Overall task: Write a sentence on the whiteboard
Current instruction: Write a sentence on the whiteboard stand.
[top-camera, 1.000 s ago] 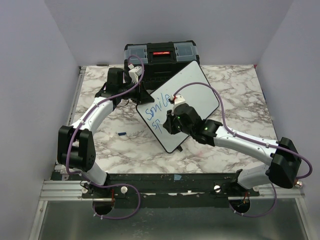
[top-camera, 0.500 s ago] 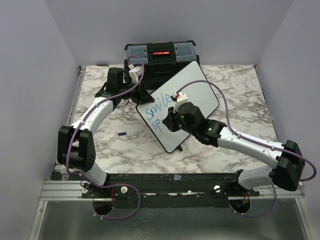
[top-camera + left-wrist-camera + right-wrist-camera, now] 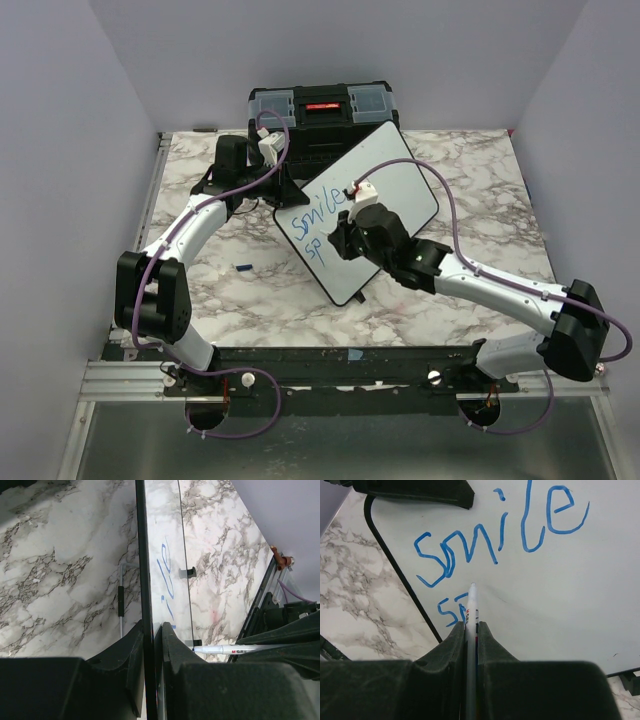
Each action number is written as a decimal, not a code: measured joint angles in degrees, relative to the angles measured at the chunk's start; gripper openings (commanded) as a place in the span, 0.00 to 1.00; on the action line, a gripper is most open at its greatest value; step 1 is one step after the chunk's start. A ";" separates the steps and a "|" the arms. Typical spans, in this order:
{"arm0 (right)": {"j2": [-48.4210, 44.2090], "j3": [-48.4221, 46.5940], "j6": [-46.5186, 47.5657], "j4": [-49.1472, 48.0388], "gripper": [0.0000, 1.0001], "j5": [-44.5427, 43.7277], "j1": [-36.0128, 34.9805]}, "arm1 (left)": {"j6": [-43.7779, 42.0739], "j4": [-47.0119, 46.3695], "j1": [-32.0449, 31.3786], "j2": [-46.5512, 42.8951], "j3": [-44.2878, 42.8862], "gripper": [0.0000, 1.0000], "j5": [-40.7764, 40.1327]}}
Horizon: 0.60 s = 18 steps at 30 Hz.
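Note:
The whiteboard [image 3: 385, 190] lies tilted on the marble table in front of the toolbox. Blue writing on it reads "Smile" [image 3: 310, 216] [image 3: 502, 535] with "sp" begun below [image 3: 451, 608]. My left gripper [image 3: 283, 192] is shut on the board's upper-left edge; the left wrist view shows its black rim [image 3: 144, 580] between the jaws. My right gripper [image 3: 338, 240] is shut on a white marker [image 3: 471, 615], whose tip is just off the board by the second line. The marker also shows in the left wrist view [image 3: 235, 649].
A black toolbox [image 3: 322, 115] with a red handle stands at the table's back edge behind the board. A small blue marker cap [image 3: 242, 266] lies on the marble left of the board. Grey walls close in both sides.
My right gripper with the marker has shifted slightly up and left over the board's second line; the letter after "s" has grown. The left arm and the board have not moved.

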<state>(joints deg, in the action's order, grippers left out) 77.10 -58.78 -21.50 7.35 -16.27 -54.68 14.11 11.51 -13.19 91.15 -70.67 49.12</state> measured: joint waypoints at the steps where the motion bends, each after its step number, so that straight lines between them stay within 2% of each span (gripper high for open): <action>1: 0.20 0.00 0.02 0.00 0.01 0.00 -0.02 | 0.00 -0.02 -0.02 0.00 0.00 0.00 0.00; 18: 3.04 0.59 0.11 -0.94 0.01 -1.07 -0.02 | -0.04 -0.07 0.00 -0.02 0.00 0.00 -0.07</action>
<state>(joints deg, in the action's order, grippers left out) 80.14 -58.19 -21.39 6.42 -17.34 -54.70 14.06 11.44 -13.19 91.13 -70.67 49.06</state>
